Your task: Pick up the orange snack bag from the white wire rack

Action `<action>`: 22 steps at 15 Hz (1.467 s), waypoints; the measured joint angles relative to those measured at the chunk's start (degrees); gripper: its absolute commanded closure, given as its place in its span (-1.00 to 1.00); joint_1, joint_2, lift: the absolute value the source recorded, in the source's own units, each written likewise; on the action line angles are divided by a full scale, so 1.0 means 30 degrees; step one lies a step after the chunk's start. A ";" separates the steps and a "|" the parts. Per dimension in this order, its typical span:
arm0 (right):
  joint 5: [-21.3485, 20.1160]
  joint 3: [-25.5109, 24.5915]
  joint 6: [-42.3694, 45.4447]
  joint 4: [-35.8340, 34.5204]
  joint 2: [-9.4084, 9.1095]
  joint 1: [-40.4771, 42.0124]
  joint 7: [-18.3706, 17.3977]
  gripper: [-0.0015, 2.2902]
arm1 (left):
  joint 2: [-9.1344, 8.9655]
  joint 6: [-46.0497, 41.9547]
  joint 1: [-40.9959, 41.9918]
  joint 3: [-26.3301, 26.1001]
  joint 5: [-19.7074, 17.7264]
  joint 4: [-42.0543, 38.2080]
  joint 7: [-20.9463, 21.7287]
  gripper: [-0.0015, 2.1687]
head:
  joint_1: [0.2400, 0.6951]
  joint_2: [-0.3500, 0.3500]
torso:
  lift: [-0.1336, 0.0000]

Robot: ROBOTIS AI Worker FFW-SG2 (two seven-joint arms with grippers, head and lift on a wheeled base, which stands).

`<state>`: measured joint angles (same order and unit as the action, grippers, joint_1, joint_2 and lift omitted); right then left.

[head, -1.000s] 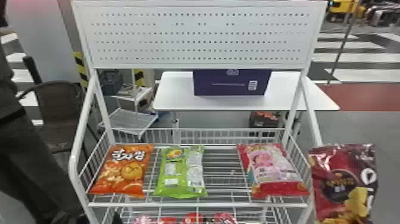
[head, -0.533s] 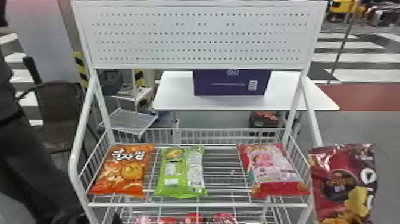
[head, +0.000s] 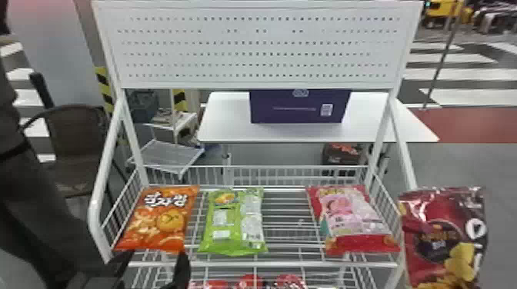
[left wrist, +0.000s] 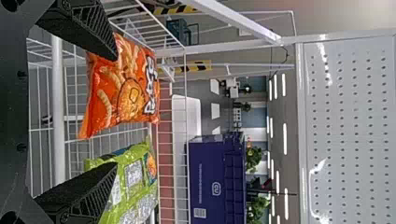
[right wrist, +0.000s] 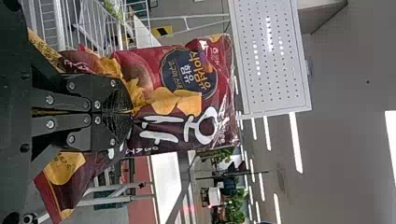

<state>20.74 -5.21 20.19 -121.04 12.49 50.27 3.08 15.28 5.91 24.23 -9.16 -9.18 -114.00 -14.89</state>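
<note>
While left fingers point(head: 182, 269) stand apart, orange snack bag point(head: 157, 225) shows white lettering point(head: 166, 200).

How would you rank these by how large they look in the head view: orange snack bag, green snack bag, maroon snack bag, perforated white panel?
1. Perforated white panel
2. Maroon snack bag, cut off by the bottom edge
Not ranked, too alike: orange snack bag and green snack bag
</note>
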 measured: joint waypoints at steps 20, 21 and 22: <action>-0.0164 0.0025 -0.0039 0.0146 -0.0193 -0.0115 -0.0001 0.91 | -0.0758 0.5655 -0.7451 0.0446 -0.0682 0.6736 0.0284 0.98 | 0.14 0.00 | 1.00; -0.0152 0.0013 -0.0039 0.0151 -0.0190 -0.0117 -0.0001 0.91 | -0.0758 0.5645 -0.7226 0.0447 -0.0721 0.6258 0.0265 0.98 | 0.14 0.00 | 1.00; -0.0148 0.0009 -0.0039 0.0152 -0.0191 -0.0118 -0.0001 0.91 | -0.0758 0.5641 -0.7004 0.0447 -0.0731 0.5773 0.0239 0.98 | 0.14 0.00 | 1.00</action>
<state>20.30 -5.18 20.08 -120.58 11.92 49.92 3.07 13.01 22.83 3.22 -7.82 -11.38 -96.68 -14.18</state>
